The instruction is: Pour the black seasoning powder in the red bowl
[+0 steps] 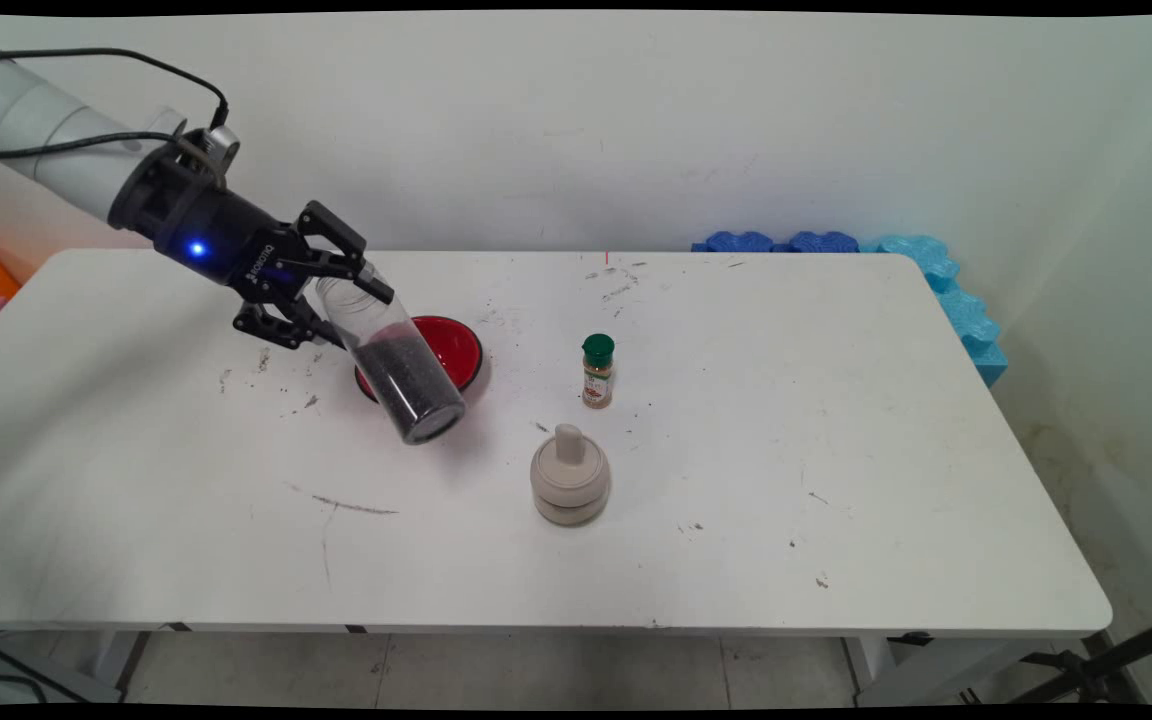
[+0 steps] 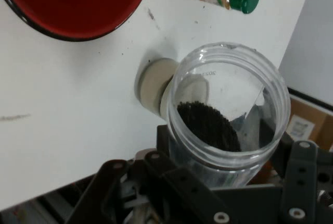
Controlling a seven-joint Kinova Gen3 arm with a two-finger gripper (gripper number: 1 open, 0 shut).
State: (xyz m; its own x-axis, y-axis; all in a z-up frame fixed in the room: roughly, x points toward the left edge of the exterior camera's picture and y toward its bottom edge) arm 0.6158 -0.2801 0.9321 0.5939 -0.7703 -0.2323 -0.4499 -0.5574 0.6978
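**Clear jar held tilted over the red bowl**

Clear plastic and half full of dark grains, the jar (image 1: 398, 368) sits clamped between the two fingers of the gripper (image 1: 328, 292), which close on its open upper end. The arm reaches in from the table's left rear, and the jar is the leftmost thing above the table. Its long axis slopes from the mouth, high and toward the left rear, down to the closed base, which points toward the near edge and a little right. The mouth is uppermost, so the grains lie settled against the base; the hand view looks straight down the open mouth (image 2: 229, 104) onto them.

Just behind and beneath the jar stands the bowl (image 1: 456, 345), red inside with a dark rim, partly hidden by the jar's lower half. The jar seems to be lifted clear of the table, though I cannot tell how high.

Further right, near the table's middle, a beige lidded pot (image 1: 569, 482) with a knob stands toward the near edge. Behind it, apart, stands a spice bottle (image 1: 597, 371) with a green cap.
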